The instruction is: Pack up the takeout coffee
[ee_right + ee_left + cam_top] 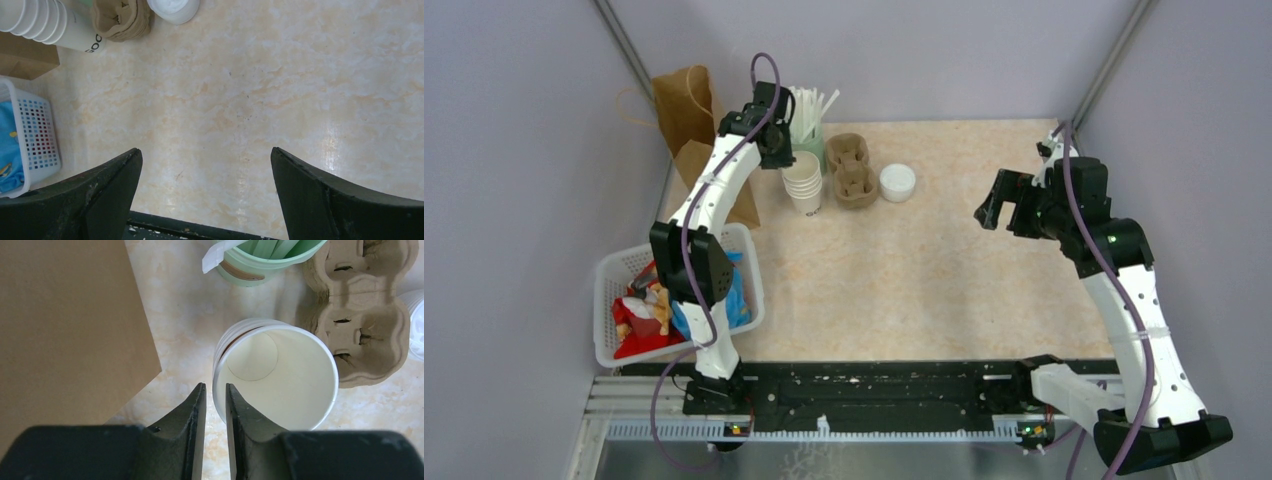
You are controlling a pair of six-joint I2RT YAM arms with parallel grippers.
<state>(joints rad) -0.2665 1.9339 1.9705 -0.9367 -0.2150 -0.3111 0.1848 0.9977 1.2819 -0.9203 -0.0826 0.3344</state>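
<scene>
No lidded takeout coffee is in view. A stack of lidless cream paper cups point(804, 180) stands at the back left of the table, and I look into the top cup point(280, 380) from above. My left gripper point(216, 387) hangs over the stack's left rim. Its jaws are narrowed to a slim gap; the rim's edge shows in that gap at the tips, and table shows lower down. From above the left gripper point(776, 150) sits just left of the stack. My right gripper point(206, 155) stands wide open over bare table at the right point(1004, 215).
A brown pulp cup carrier point(852, 170) and a round white lid point(897, 182) sit right of the stack. A green holder of straws point(260, 260) stands behind it, a brown paper bag point(70, 330) to its left. A white basket point(609, 270) of packets is front left.
</scene>
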